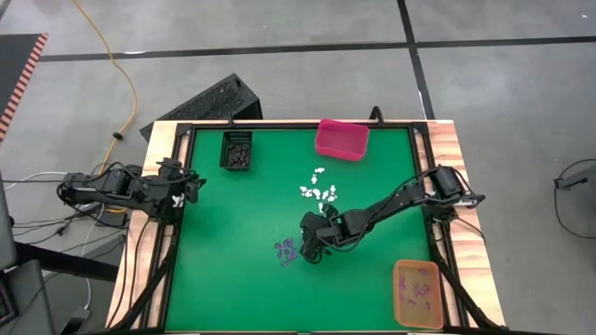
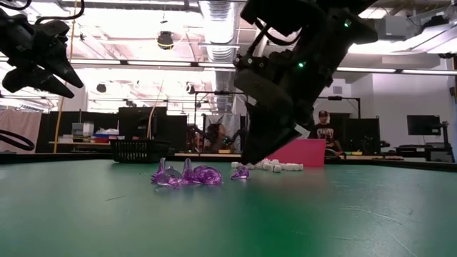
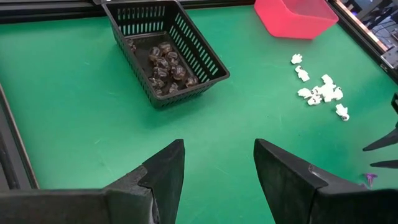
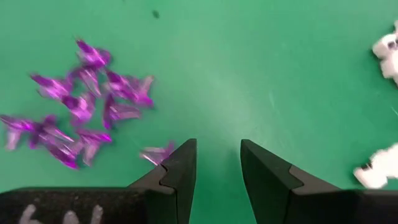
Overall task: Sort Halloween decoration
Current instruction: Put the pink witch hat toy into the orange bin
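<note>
Right gripper (image 1: 310, 244): low over the green table mat (image 1: 233, 242), just beside the purple heap; fingers (image 4: 177, 177) apart, nothing between them.
Left gripper (image 3: 217, 174): waiting at the table's left edge, fingers apart, empty.
Purple translucent plastic trinkets (image 1: 287, 249): loose heap on the mat; some lie in the orange plastic bin (image 1: 418, 293).
White small trinkets (image 1: 319, 193): scattered near the pink plastic bin (image 1: 341, 139).
Black trinkets (image 3: 165, 67): inside the black mesh basket (image 1: 237, 150).
</note>
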You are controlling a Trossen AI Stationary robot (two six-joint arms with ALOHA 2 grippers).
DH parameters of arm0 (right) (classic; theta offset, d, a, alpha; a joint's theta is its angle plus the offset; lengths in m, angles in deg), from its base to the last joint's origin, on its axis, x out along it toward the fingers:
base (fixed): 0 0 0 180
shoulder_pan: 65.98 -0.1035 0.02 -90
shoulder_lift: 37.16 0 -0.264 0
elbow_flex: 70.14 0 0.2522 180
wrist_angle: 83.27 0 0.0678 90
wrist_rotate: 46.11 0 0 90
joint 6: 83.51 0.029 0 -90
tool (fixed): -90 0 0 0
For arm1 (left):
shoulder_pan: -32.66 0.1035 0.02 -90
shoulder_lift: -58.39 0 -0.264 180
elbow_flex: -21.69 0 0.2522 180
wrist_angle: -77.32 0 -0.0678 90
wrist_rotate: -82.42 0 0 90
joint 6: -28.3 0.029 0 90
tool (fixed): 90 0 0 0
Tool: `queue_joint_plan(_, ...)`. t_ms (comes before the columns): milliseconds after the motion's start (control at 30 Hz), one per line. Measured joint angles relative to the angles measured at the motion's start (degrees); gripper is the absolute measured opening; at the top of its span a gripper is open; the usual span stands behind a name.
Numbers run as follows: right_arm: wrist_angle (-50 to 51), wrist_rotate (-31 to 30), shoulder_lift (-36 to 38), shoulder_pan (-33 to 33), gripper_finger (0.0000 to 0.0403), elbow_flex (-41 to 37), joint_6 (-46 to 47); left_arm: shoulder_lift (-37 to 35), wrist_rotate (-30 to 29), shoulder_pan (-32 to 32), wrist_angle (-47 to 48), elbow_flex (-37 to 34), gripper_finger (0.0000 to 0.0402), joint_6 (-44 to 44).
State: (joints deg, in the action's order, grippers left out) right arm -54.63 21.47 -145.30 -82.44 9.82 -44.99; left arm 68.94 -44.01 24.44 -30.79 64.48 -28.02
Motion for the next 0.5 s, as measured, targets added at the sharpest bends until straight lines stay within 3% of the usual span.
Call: queue_joint_plan(500,3.09,-0.07,0.00,0.00,0.0155,0.00,-0.24,0.00,-0.02,0.01,0.00,0.00,0.0183,0.02)
